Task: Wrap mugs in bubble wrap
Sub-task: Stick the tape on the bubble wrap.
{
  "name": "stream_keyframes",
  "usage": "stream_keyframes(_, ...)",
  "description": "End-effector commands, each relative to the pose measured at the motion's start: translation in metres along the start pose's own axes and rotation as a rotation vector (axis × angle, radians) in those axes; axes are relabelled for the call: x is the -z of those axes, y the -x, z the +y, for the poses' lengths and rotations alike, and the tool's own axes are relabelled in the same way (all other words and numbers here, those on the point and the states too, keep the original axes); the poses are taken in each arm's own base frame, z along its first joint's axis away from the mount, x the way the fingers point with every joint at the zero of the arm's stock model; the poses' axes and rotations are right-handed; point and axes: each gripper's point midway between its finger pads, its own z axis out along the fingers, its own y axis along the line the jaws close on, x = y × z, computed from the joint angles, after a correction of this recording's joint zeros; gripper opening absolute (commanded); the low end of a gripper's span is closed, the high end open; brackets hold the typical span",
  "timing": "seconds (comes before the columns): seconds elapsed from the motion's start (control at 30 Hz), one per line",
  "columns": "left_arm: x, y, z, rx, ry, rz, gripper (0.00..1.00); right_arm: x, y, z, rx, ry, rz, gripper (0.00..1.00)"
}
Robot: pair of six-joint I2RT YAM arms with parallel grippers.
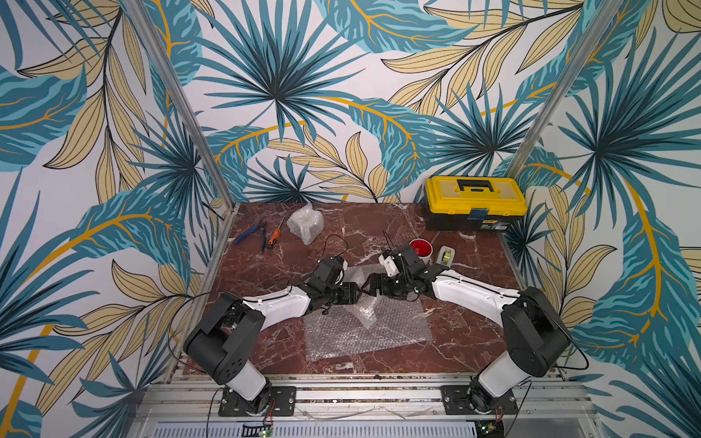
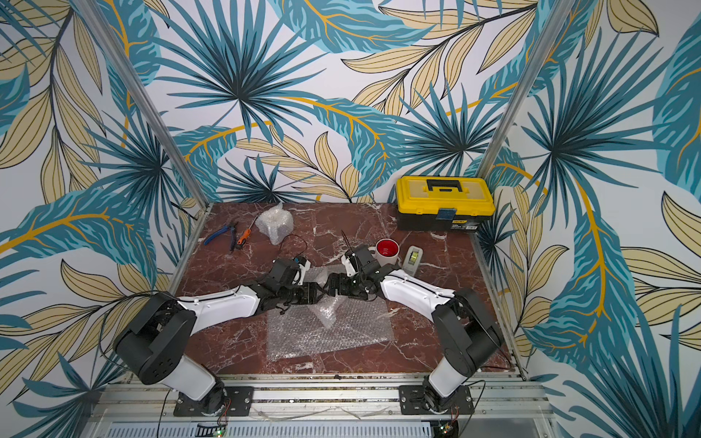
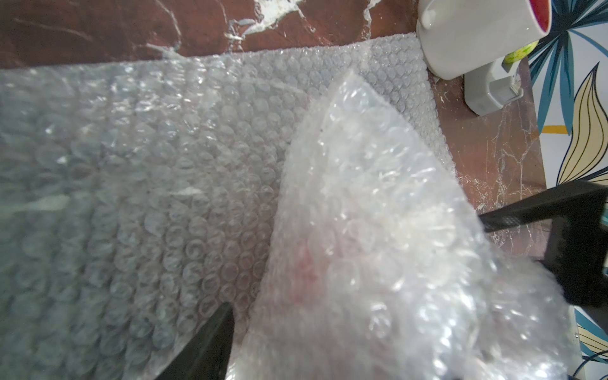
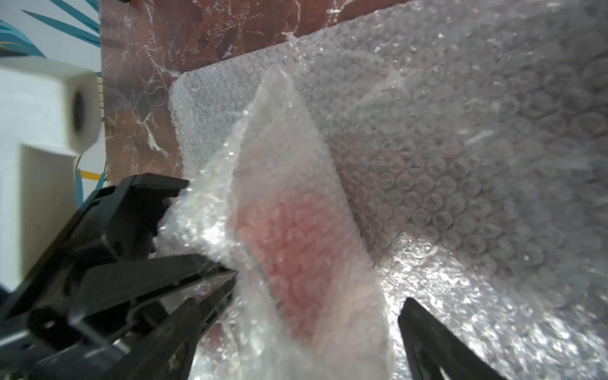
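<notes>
Gripping from the left, the left claw [image 3: 355, 266] is clamped on an item [image 4: 296, 237], which shows only as a red blur through the bubble wrap [image 3: 378, 214] folded round it. This bundle is over the flat sheet [image 1: 360, 337]; I cannot tell whether it rests there or is lifted. A pointed flap of wrap stands loose above it. On the bundle's other side the right claw [image 4: 317, 292] has its jaws apart, either side of the bundle, gripping nothing.

With one claw holding, I judge the springy flap may fall open and undo the fold. The slick plastic could also let the item turn or slip inside the grip. If the right claw closes low it may pinch the flat sheet too and drag it. The two claws are very near each other, so a small misjudged move could knock them together.

As for containers, far left of the flat sheet lies a taped-looking parcel [image 1: 305, 223] of wrap, its contents hidden. At the sheet's far right corner the white mug [image 1: 422, 248] stands upright and looks empty. Well beyond that corner the yellow toolbox [image 1: 474, 201] is shut, so nothing inside shows
</notes>
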Motion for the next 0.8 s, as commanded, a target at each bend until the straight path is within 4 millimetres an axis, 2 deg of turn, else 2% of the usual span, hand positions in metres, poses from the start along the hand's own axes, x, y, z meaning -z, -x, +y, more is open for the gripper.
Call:
stream_keyframes(0.0, -0.005, -0.013, 0.011, -0.003, 0.050, 0.052, 0.69, -0.016, -0.021, -0.038, -0.052, -0.152, 0.067, 0.93)
stream_keyframes(0.2, -0.005, -0.016, 0.013, -0.001, 0.054, 0.055, 0.69, -0.028, -0.035, -0.058, -0.115, -0.221, 0.116, 0.91)
stream_keyframes(0.4, -0.004, -0.014, 0.013, 0.000, 0.054, 0.050, 0.69, -0.025, -0.042, -0.069, -0.136, -0.280, 0.137, 0.90)
stream_keyframes(0.47, -0.004, -0.014, 0.012, -0.001, 0.052, 0.048, 0.69, -0.022, -0.039, -0.061, -0.126, -0.248, 0.132, 0.90)
stream_keyframes(0.53, -0.003, -0.013, 0.011, 0.000, 0.049, 0.044, 0.69, -0.010, -0.024, -0.034, -0.087, -0.135, 0.072, 0.91)
stream_keyframes(0.63, 0.000, -0.010, 0.009, 0.004, 0.049, 0.036, 0.68, 0.025, 0.003, 0.005, -0.006, 0.008, -0.080, 0.93)
stream_keyframes(0.77, 0.012, -0.001, 0.006, 0.017, 0.071, 0.005, 0.70, 0.071, 0.027, 0.025, 0.038, 0.058, -0.265, 0.94)
